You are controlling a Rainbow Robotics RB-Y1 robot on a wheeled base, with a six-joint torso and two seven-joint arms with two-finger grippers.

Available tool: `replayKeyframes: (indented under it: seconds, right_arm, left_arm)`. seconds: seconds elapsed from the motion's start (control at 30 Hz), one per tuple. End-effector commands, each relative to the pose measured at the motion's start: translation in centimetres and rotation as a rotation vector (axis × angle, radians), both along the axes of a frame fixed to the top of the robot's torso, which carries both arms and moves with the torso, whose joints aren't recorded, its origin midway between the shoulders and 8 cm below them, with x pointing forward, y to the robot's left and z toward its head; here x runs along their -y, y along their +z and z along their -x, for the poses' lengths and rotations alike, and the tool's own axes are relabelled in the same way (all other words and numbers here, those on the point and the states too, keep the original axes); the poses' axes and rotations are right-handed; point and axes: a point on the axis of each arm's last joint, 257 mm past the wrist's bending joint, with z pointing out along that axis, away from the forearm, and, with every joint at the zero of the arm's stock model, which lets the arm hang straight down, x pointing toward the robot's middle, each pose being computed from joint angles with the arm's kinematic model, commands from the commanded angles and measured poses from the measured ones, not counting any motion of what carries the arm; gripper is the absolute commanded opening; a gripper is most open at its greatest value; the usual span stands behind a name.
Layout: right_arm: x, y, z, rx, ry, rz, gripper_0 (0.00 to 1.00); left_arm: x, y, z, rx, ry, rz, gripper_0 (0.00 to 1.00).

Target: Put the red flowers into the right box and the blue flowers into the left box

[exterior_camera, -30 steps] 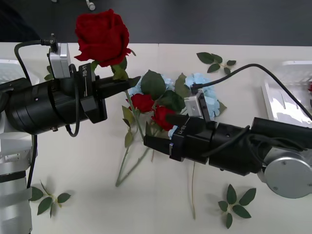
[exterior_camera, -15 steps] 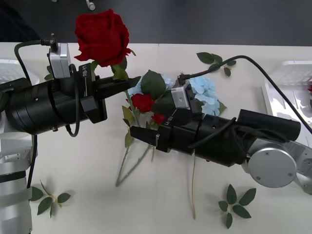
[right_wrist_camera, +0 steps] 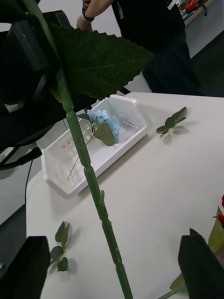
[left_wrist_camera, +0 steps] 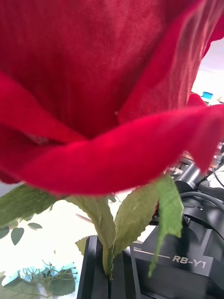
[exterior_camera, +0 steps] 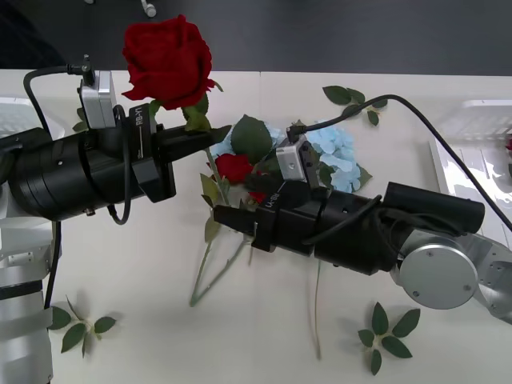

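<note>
- Front view: a red rose (exterior_camera: 168, 60) is held upright by the left gripper (exterior_camera: 214, 136). Its fingers are pressed together on the stem just under the bloom, and the bloom stands directly above the fingertips. The long stem (exterior_camera: 216, 248) hangs down from the grip toward the table. The right gripper (exterior_camera: 226, 216) is seen just below and a little to the right of the left one, pointed at this hanging stem. Behind the right gripper the pile of other red flowers (exterior_camera: 234, 167) and blue flowers (exterior_camera: 332, 156) lies on the table. The right box (exterior_camera: 472, 172) is far off at the right arm's elbow side.
- Right wrist view: the right gripper's two black fingers (right_wrist_camera: 200, 266) are wide apart and nothing is held. The green stem (right_wrist_camera: 86, 163) passes between them, not yet touched. Beyond it the left box (right_wrist_camera: 130, 133) is seen, with one blue flower (right_wrist_camera: 105, 122) already inside.
- Left wrist view: the bloom (left_wrist_camera: 107, 88) is very close over the closed fingers (left_wrist_camera: 95, 266), with leaves between.
- Handling, as a judgement: the flower is light, the petals are soft and easily crushed, and the stem is thin but rather stiff. It is best taken on the bare stem, between the leaves.
</note>
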Motion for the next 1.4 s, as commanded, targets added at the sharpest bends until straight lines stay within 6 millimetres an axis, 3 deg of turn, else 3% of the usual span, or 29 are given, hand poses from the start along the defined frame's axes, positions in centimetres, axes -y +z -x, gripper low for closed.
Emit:
replayKeyframes:
  seconds: [0.03, 0.1, 0.53, 1.0, 1.03, 1.07, 1.13, 1.23, 1.4]
  right_arm:
    - [-1.2, 1.6, 0.4, 0.090, 0.027, 0.002, 0.07]
    - [-1.4, 1.6, 0.2, 0.091, 0.025, 0.000, 0.00]
    - [-2.7, 1.1, -2.2, 0.109, -0.004, -0.003, 0.00]
    - [-2.8, 1.0, -2.4, 0.085, -0.006, -0.013, 0.00]
    - [-2.8, 1.2, -2.5, 0.076, -0.010, -0.024, 0.33]
    - [-2.7, 1.1, -2.6, 0.062, -0.011, -0.031, 0.54]
    - [-2.7, 1.0, -2.6, 0.046, -0.013, -0.036, 0.71]
    - [-2.5, 0.8, -2.7, 0.045, -0.015, -0.030, 0.80]
    - [-2.2, 0.5, -2.8, 0.049, -0.019, -0.020, 0.81]
  left_arm:
    - [0.5, 1.6, 0.8, 0.088, -0.012, -0.006, 0.00]
    - [0.5, 1.6, 0.8, 0.088, -0.012, -0.006, 0.00]
    - [0.5, 1.6, 0.8, 0.088, -0.012, -0.006, 0.00]
    - [0.5, 1.6, 0.8, 0.088, -0.012, -0.006, 0.00]
    - [0.5, 1.6, 0.8, 0.088, -0.012, -0.006, 0.00]
    - [0.5, 1.6, 0.8, 0.088, -0.012, -0.006, 0.00]
    - [0.5, 1.6, 0.8, 0.088, -0.012, -0.006, 0.00]
    - [0.5, 1.6, 0.8, 0.088, -0.012, -0.006, 0.00]
    - [0.5, 1.6, 0.8, 0.088, -0.012, -0.006, 0.00]
